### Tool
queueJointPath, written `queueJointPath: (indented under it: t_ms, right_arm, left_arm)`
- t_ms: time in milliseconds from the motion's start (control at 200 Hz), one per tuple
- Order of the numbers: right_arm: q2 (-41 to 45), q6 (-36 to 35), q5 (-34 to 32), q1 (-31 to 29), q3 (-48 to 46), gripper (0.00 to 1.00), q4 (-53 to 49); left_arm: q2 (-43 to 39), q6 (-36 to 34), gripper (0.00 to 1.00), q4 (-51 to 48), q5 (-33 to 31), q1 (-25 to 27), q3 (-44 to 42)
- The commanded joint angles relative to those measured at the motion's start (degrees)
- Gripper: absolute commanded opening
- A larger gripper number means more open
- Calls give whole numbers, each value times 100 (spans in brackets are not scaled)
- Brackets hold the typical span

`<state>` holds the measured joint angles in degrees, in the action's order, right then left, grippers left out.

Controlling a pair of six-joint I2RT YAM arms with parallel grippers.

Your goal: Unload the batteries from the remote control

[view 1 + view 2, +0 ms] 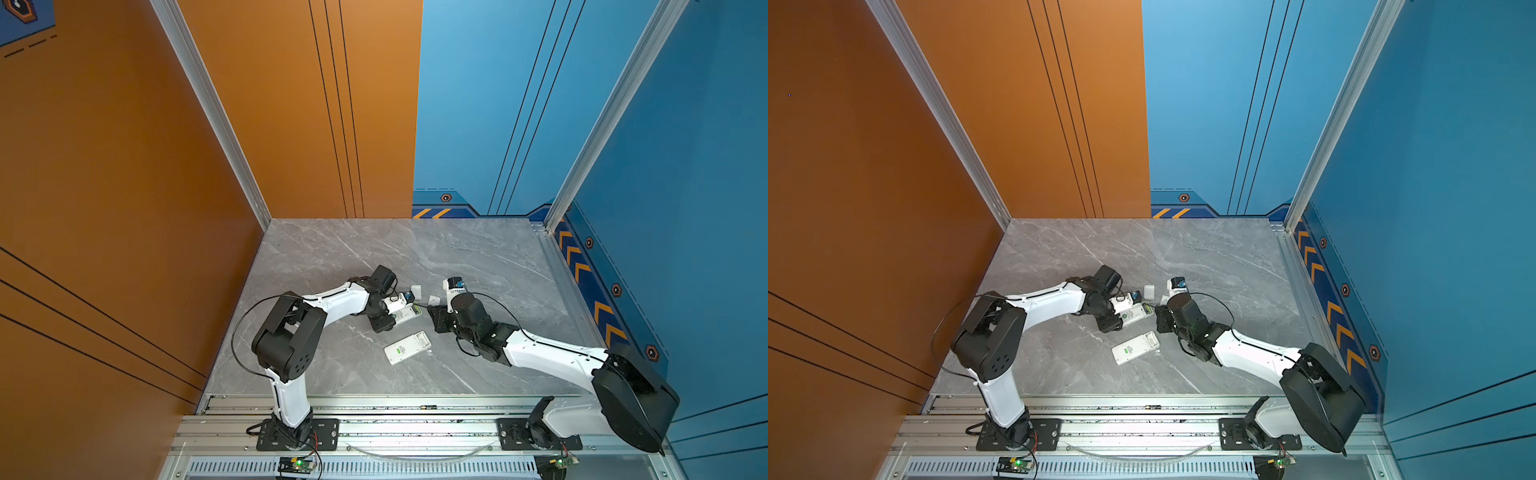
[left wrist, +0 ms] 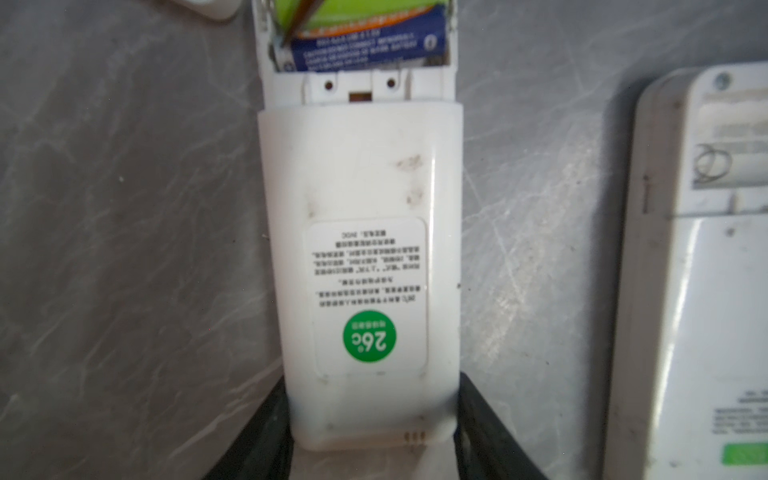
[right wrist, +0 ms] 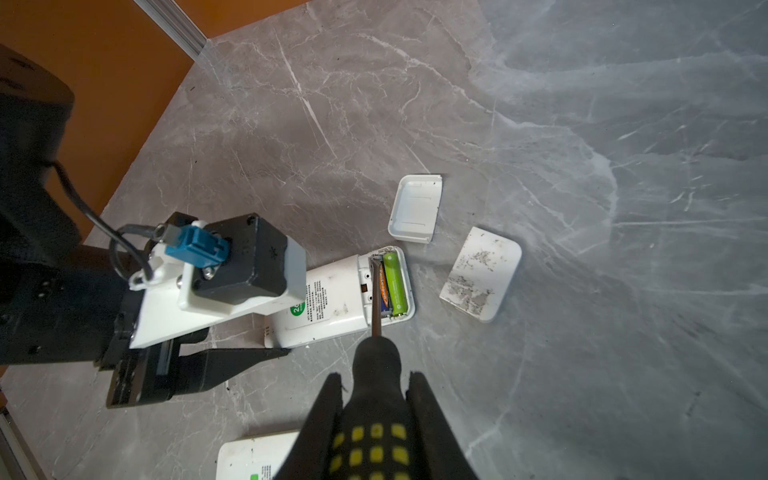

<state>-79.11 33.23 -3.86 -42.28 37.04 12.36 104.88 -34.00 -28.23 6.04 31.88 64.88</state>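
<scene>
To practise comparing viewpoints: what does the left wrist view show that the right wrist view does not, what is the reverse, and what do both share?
Left wrist only: the full label on the remote, and the left gripper closed on its sides. Right wrist only: the screwdriver handle clamped in the right gripper, and the scuffed cover. Both: the open compartment's green battery and blue-labelled battery, the screwdriver shaft reaching in, and a second remote.

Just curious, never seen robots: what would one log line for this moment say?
left gripper: grips remote | right gripper: grips screwdriver | screwdriver tip: among batteries inside open remote
</scene>
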Motion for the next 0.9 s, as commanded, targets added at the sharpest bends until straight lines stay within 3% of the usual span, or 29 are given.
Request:
queueJointPath:
  t_ms: [0,285,741,896]
  right_arm:
    - [-108,-115,147,53,166,0,-121]
    - [-255,-399,523,119,365,0,-529]
    - [-605,-1353,1107,414,1330,0,-2277]
    - [-781,-1284,1281,418,1516,0,-2133]
  left_arm:
    - [173,-28,0,-280,-252,88,-275]
    - [156,-65,0,-223,-415,108,-239]
    - [-82,-147,0,145,-970,126,-367]
    - [-140,-136,0,245,-1006,141,-403]
